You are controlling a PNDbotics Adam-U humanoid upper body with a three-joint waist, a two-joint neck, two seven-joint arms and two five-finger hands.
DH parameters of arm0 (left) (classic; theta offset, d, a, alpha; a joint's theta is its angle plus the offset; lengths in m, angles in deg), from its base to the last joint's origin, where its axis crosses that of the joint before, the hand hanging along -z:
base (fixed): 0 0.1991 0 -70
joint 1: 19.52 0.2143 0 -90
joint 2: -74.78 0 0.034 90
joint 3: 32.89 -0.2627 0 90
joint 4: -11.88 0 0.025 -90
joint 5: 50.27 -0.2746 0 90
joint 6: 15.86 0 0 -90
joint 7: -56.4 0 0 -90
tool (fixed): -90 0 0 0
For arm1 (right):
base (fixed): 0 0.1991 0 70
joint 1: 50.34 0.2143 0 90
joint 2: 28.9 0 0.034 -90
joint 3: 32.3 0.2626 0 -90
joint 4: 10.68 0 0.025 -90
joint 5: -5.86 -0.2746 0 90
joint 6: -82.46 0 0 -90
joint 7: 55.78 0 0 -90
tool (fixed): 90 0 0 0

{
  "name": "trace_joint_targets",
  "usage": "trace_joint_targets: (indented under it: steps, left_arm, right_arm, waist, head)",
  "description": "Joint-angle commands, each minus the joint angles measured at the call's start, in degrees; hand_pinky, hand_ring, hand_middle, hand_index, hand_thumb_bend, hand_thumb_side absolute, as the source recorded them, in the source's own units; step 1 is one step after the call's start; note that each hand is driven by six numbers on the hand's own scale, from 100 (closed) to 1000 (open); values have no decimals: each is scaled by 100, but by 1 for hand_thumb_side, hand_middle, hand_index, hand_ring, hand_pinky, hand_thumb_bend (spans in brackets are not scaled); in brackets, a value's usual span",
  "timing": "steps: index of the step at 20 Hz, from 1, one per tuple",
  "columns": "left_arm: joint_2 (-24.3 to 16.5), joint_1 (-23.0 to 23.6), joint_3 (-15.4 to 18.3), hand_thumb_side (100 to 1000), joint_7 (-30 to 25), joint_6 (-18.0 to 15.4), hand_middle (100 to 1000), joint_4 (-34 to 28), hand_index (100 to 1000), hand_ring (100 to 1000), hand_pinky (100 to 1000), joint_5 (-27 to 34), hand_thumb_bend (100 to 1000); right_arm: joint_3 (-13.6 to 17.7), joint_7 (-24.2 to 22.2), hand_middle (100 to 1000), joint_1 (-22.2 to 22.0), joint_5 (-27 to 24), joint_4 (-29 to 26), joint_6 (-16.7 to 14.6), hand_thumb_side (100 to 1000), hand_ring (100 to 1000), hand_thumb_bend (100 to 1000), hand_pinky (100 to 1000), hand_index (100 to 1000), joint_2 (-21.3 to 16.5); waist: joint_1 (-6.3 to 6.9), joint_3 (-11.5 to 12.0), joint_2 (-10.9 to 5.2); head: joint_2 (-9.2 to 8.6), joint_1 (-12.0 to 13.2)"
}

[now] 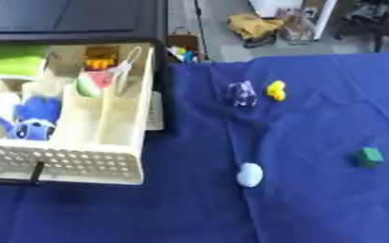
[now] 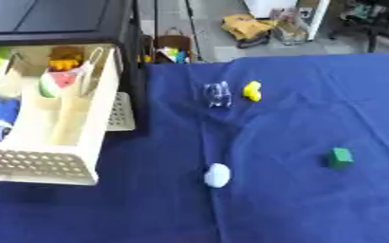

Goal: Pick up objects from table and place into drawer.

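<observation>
Drawer [image 1: 106, 163]: cream plastic, standing pulled open at my left, its perforated front wall facing me, sitting partly over the blue cloth [image 1: 314, 199] that is covering the table. Inside, long dividers are splitting it into compartments. A blue plush toy [image 1: 33, 116] is lying in a left compartment toward the front; something white is lying just beside it at the left edge. A pink-and-green piece [image 1: 90, 83] is resting further back in a middle compartment, a yellow-orange item [image 1: 101, 60] is sitting behind it near the rear wall, and a bright green thing [image 1: 11, 59] is filling the far left rear. Objects waiting on the cloth, all apart from one another: a pale blue-white rounded lump [image 1: 249, 174] is lying nearest me, right of the drawer front; a dark blue patterned item [image 1: 242, 93] is sitting further back, with a small yellow object [image 1: 276, 90] just beside it on its right, the two not clearly touching; a small green block [image 1: 369, 156] is sitting alone well over to the right. Neither of my hands is showing in either eye view, so I cannot tell whether they are released, clenched or grasping anything. Beyond the table's far edge, the floor is carrying clutter, including a yellow bundle [image 1: 252, 24].
</observation>
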Motion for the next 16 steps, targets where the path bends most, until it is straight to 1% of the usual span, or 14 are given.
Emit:
trace_joint_targets:
  steps: [1,4,6,10,14,16]
  left_arm:
    - [-59,-48,-15,1000,-9,13,603,-71,757,558,485,17,329]
    - [-66,-40,-29,1000,-28,22,603,-71,757,559,485,34,330]
    - [-73,-35,-38,1000,-42,27,603,-71,758,559,485,46,330]
    - [-88,-23,-57,1000,-71,39,603,-71,757,559,485,68,329]
    - [-102,-18,-75,1000,-98,49,603,-71,758,559,485,87,330]
    - [-104,-17,-82,1000,-110,53,603,-71,758,559,486,97,330]
  right_arm:
    - [-197,-258,654,137,-117,-85,169,1000,816,245,811,850,-522]
    - [-480,-503,681,202,-237,49,339,1000,831,283,819,862,-861]
    - [-671,-666,690,280,-328,267,328,1000,836,302,824,869,-1078]
    - [-1049,-996,711,407,-595,788,219,1000,846,355,835,888,-1493]
    - [-1445,-1331,748,412,-871,1332,16,1000,858,380,844,909,-1854]
    - [-1615,-1498,762,413,-932,1603,-116,1000,863,408,846,918,-2004]
  waist:
    - [-17,-12,-167]
    - [-29,-19,-204]
    - [-30,-24,-229]
    - [-37,-40,-263]
    - [-43,-46,-288]
    - [-48,-45,-297]
  head:
    - [112,-63]
    - [163,-93]
    - [181,-104]
    - [214,-120]
    - [263,-151]
    - [272,-199]
